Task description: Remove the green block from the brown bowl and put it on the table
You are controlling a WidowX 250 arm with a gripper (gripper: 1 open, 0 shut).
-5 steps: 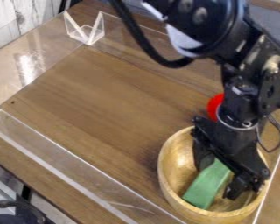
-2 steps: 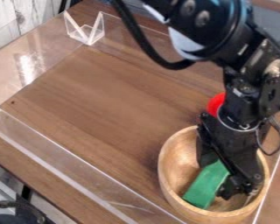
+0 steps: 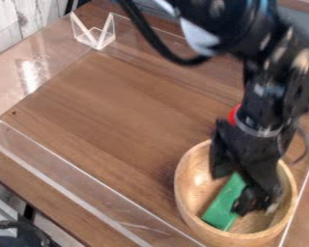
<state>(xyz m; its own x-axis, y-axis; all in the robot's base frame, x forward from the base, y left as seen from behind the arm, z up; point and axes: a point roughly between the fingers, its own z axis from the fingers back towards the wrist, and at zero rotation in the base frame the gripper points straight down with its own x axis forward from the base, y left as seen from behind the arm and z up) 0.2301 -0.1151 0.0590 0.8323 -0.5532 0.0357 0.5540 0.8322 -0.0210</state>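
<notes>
The brown bowl [image 3: 187, 183] sits at the table's [image 3: 119, 106] near right corner. The green block [image 3: 223, 208] lies inside it, slanted, its lower end toward the front rim. My gripper [image 3: 245, 186] hangs pointing down over the bowl, blurred, with its jaws open. Its dark fingers [image 3: 227, 166] stand on either side of the block's upper end. Whether they touch the block I cannot tell. The black arm covers the bowl's far side.
A clear plastic stand [image 3: 93, 29] is at the far left corner. Low clear walls [image 3: 42, 154] run along the table's left and front edges. Bare wood stretches left of the bowl.
The gripper has lifted a little inside the bowl, shifted slightly left and rolled about its axis. The jaws stay open and the green block lies where it was.
</notes>
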